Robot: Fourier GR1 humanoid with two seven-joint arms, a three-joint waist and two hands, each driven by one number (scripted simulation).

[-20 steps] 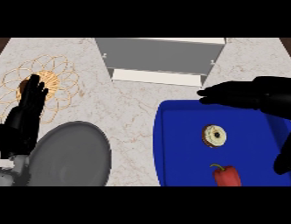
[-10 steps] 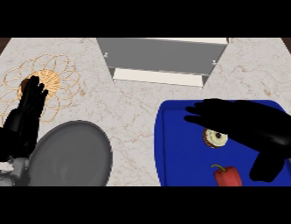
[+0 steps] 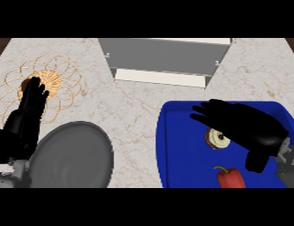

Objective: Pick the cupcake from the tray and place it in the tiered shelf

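Right robot hand (image 3: 243,126) lowered over marble counter's (image 3: 136,110) tray (image 3: 182,150).

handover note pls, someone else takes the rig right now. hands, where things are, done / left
Right hand: open, fingers spread, over the blue tray, partly covering the cupcake; not curled round it.
Left hand: open, fingers up, resting at the left edge over the wire basket.
Cupcake: on the tray, with a red pepper nearer the front edge.
Tiered shelf: at the back of the counter, centre, nothing visible on it.
Grey plate: front left, not involved.
Done: right hand is at the cupcake.
Left: grasp, lift, carry to the shelf, place, release.
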